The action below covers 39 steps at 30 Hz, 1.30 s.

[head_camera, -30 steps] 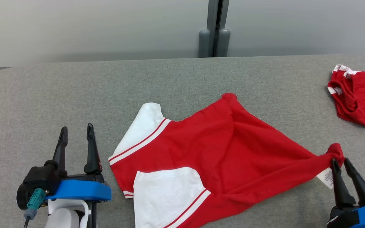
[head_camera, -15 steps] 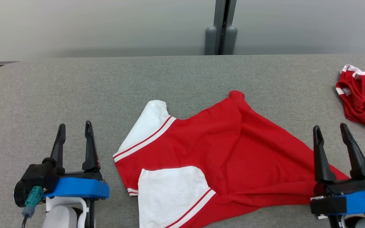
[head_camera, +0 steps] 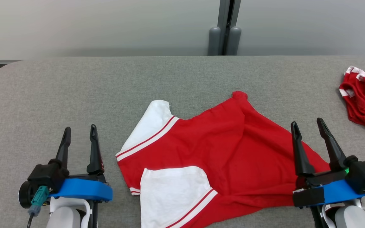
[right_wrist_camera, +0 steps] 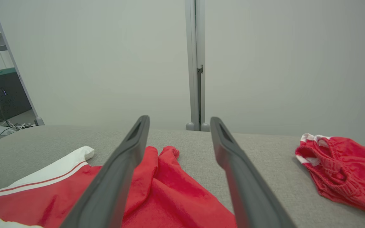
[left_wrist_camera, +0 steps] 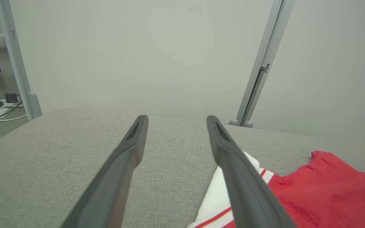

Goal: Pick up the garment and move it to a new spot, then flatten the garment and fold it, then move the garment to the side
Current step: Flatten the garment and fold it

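Note:
The garment (head_camera: pixel 227 152) is a red shirt with white, red-striped sleeves, spread loosely with creases on the grey table (head_camera: pixel 74 88). Its left sleeve shows in the left wrist view (left_wrist_camera: pixel 227 202), its red body in the right wrist view (right_wrist_camera: pixel 176 196). My left gripper (head_camera: pixel 80 131) stands open at the lower left, left of the garment and apart from it. My right gripper (head_camera: pixel 307 126) stands open at the lower right, above the garment's right corner, with nothing between its fingers (right_wrist_camera: pixel 233 164).
A second red garment with white trim (head_camera: pixel 364 101) lies crumpled at the table's right edge, also seen in the right wrist view as a red heap (right_wrist_camera: pixel 341 167). A grey post (head_camera: pixel 225 28) and pale wall stand behind the table. Bare grey cloth stretches left and behind.
My right gripper let go of the garment's right corner, opened wide and drew back and up. The corner dropped flat. The head camera shifted slightly; the left gripper stayed put.

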{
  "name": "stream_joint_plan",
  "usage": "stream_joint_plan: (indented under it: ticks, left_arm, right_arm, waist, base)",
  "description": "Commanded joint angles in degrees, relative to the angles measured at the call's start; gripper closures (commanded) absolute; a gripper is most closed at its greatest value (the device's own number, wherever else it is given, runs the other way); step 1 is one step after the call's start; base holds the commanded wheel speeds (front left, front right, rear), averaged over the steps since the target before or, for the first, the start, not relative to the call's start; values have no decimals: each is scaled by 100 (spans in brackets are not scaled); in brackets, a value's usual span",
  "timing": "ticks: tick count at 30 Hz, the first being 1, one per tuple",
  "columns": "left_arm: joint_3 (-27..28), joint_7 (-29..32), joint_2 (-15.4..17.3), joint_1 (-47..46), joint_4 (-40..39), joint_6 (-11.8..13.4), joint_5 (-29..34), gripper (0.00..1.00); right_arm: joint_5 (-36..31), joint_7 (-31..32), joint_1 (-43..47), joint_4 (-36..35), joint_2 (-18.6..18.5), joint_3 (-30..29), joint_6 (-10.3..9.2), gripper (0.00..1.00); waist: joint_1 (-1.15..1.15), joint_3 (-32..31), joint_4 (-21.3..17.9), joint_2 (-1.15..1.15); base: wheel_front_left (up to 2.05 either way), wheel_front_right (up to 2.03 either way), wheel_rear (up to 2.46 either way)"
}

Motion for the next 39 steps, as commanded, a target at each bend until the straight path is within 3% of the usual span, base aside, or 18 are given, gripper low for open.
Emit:
stream_joint_plan:
  ticks: [1,22,33,34,36,37,39]
  left_arm:
    - [-15,-14,12,-63,30,-35,41,0]
    - [-713,593,506,-673,1998,-177,-103,0]
    - [-1425,953,439,-783,2653,-183,-479,0]
    - [-1517,968,442,-793,2676,-185,-526,19]
    - [-1665,979,469,-829,2735,-185,-610,89]
    - [-1727,957,493,-867,2748,-185,-633,100]
    - [-1820,852,538,-976,2718,-183,-690,100]
  right_arm:
    - [-37,-38,-80,23,-25,7,1,0]
    - [25,-81,-232,348,4,173,1,0]
    - [3,-90,-306,379,10,119,1,0]
    - [0,-91,-308,383,13,114,1,0]
    - [-11,-92,-317,376,20,107,1,0]
    - [-13,-93,-324,358,26,107,1,0]
    - [-26,-93,-336,321,32,104,1,0]
  waist:
    - [0,-8,-15,0]
    - [0,226,-362,0]
    - [0,328,-394,0]
    - [0,328,-394,0]
    - [0,326,-392,0]
    - [0,324,-392,0]
    - [0,321,-391,0]
  base:
    - [0,0,0]
    - [0,0,0]
    - [0,0,0]
    - [0,0,0]
    - [0,0,0]
    - [0,0,0]
    - [0,0,0]
